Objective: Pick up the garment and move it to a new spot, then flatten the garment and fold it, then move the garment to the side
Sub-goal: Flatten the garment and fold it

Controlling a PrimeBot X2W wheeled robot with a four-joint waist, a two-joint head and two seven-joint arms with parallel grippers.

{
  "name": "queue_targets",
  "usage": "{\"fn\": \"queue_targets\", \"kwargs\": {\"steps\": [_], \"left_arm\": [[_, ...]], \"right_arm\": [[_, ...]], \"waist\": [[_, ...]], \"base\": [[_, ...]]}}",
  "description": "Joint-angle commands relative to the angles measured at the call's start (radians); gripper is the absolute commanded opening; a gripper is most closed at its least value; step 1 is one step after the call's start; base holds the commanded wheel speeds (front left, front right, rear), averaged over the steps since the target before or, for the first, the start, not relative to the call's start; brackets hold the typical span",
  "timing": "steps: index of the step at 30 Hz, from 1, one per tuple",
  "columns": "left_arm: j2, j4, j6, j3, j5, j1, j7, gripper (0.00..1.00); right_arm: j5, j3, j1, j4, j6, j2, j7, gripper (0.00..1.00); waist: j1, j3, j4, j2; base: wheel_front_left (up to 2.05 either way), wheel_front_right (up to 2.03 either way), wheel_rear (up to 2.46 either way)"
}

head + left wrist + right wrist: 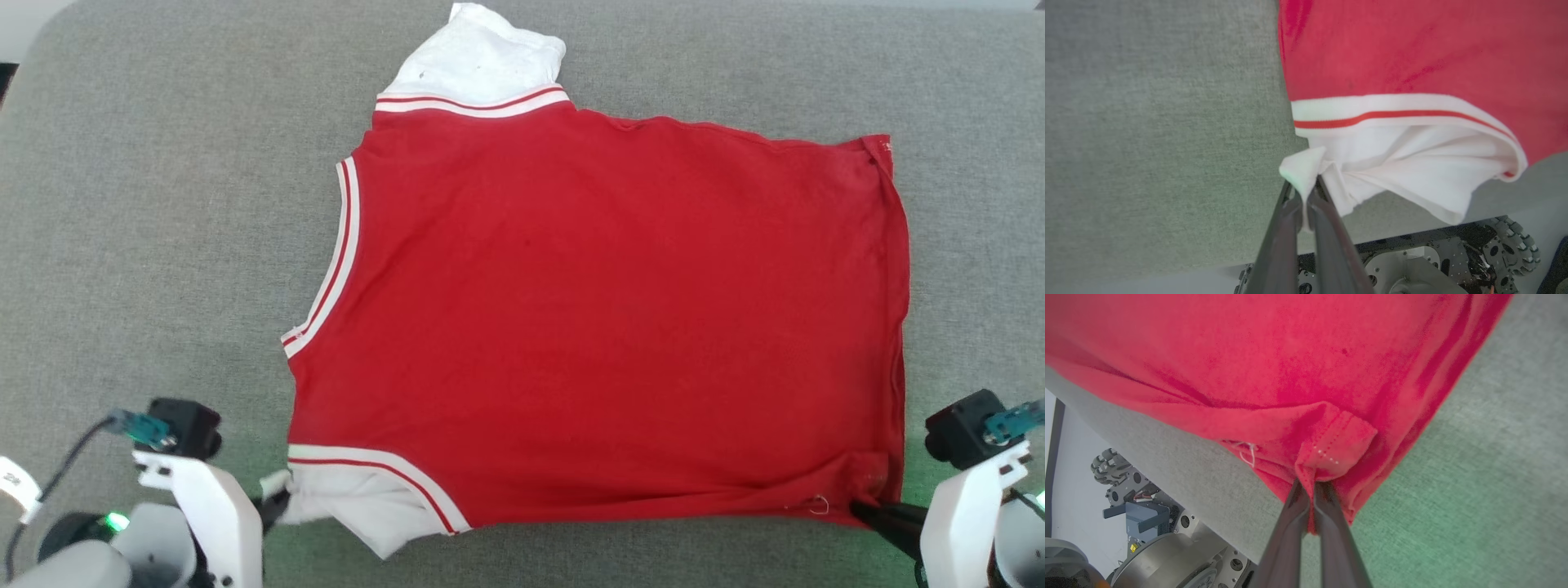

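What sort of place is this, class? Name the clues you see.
Probably a robotics lab or test room: a grey fabric work surface, a red garment spread on it, and a wheeled robot base.

nothing readable showing up anywhere, shirt (604,327) lying red with white sleeves and striped trim, marks on the white cable tag (16,483) looking too blurry

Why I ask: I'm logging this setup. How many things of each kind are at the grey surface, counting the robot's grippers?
garment: 1
grippers: 2, the left gripper and the right gripper, each shut on the garment's edge
Total: 3
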State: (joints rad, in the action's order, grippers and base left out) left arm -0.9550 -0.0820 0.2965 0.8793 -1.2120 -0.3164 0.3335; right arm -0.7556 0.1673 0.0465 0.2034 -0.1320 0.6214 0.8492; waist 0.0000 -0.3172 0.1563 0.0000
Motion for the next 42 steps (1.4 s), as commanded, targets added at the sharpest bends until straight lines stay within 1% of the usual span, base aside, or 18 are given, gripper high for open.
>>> {"fn": "queue_targets", "kwargs": {"steps": [1,3,8,11,13,16,19,25,31,32,33,34,35,36,37,38,40,42], "left_arm": [[-0.016,-0.005,0.007,-0.013,-0.005,-0.001,-0.006,0.0],[-0.026,-0.026,0.013,-0.034,-0.001,-0.028,-0.014,0.0],[-0.087,-0.088,0.023,-0.079,0.059,-0.124,-0.002,0.0],[-0.103,-0.11,0.018,-0.102,0.1,-0.207,0.015,0.0],[-0.099,-0.103,0.008,-0.109,0.14,-0.263,0.026,0.0],[-0.064,-0.054,-0.016,-0.102,0.175,-0.34,0.046,0.0],[-0.003,0.03,-0.05,-0.091,0.207,-0.414,0.056,0.0],[0.131,0.27,-0.132,-0.052,0.223,-0.519,0.063,0.0],[0.227,0.492,-0.209,-0.033,0.207,-0.571,0.055,0.0],[0.253,0.555,-0.228,-0.035,0.193,-0.585,0.053,0.0],[0.265,0.578,-0.239,-0.039,0.187,-0.591,0.049,0.08],[0.272,0.602,-0.248,-0.039,0.188,-0.599,0.043,0.31],[0.272,0.602,-0.248,-0.039,0.188,-0.599,0.043,0.31],[0.279,0.621,-0.255,-0.04,0.186,-0.605,0.039,0.46],[0.284,0.637,-0.262,-0.046,0.178,-0.611,0.032,0.83],[0.29,0.649,-0.267,-0.055,0.168,-0.614,0.028,1.0],[0.285,0.659,-0.275,-0.063,0.168,-0.622,0.024,1.0],[0.273,0.654,-0.27,-0.073,0.157,-0.622,0.024,1.0]], "right_arm": [[0.011,-0.012,0.01,0.006,0.003,-0.011,0.005,0.0],[0.022,-0.045,0.01,0.032,0.003,-0.026,0.012,0.0],[0.05,-0.104,-0.044,0.089,0.003,-0.06,0.045,0.0],[0.071,-0.124,-0.101,0.108,0.003,-0.079,0.064,0.0],[0.094,-0.126,-0.158,0.107,0.003,-0.09,0.07,0.0],[0.13,-0.121,-0.248,0.07,0.003,-0.112,0.066,0.0],[0.166,-0.103,-0.34,0.006,0.003,-0.132,0.045,0.0],[0.206,-0.03,-0.498,-0.179,0.003,-0.158,-0.022,0.0],[0.212,0.059,-0.611,-0.367,0.003,-0.177,-0.076,0.0],[0.211,0.082,-0.635,-0.422,0.003,-0.179,-0.094,0.03],[0.21,0.095,-0.645,-0.444,0.003,-0.178,-0.099,0.19],[0.206,0.105,-0.655,-0.463,0.003,-0.178,-0.105,0.4],[0.206,0.105,-0.655,-0.463,0.003,-0.178,-0.105,0.4],[0.204,0.113,-0.664,-0.478,0.003,-0.179,-0.113,0.71],[0.199,0.12,-0.673,-0.488,0.003,-0.179,-0.122,1.0],[0.192,0.126,-0.679,-0.496,0.003,-0.177,-0.125,1.0],[0.183,0.133,-0.687,-0.498,0.003,-0.171,-0.136,1.0],[0.171,0.132,-0.69,-0.48,0.003,-0.162,-0.154,1.0]], "waist": [[0.0,-0.002,0.0,0.0],[0.0,-0.004,0.001,0.0],[0.0,-0.009,-0.006,0.0],[0.0,-0.018,-0.012,0.0],[0.0,-0.028,-0.019,0.0],[0.0,-0.044,-0.025,0.0],[0.0,-0.062,-0.028,0.0],[0.0,-0.094,-0.037,0.0],[0.0,-0.113,-0.051,0.0],[0.0,-0.117,-0.051,0.0],[0.0,-0.119,-0.052,0.0],[0.0,-0.119,-0.052,0.0],[0.0,-0.119,-0.052,0.0],[0.0,-0.12,-0.052,0.0],[0.0,-0.119,-0.052,0.0],[0.0,-0.118,-0.052,0.0],[0.0,-0.114,-0.052,0.0],[0.0,-0.109,-0.054,0.0]], "base": [[0.0,0.0,0.0],[0.0,0.0,0.0],[0.0,0.0,0.0],[0.0,0.0,0.0],[0.0,0.0,0.0],[0.0,0.0,0.0],[0.0,0.0,0.0],[0.0,0.0,0.0],[0.0,0.0,0.0],[0.0,0.0,0.0],[0.0,0.0,0.0],[0.0,0.0,0.0],[0.0,0.0,0.0],[0.0,0.0,0.0],[0.0,0.0,0.0],[0.0,0.0,0.0],[0.0,0.0,0.0],[0.0,0.0,0.0]]}}
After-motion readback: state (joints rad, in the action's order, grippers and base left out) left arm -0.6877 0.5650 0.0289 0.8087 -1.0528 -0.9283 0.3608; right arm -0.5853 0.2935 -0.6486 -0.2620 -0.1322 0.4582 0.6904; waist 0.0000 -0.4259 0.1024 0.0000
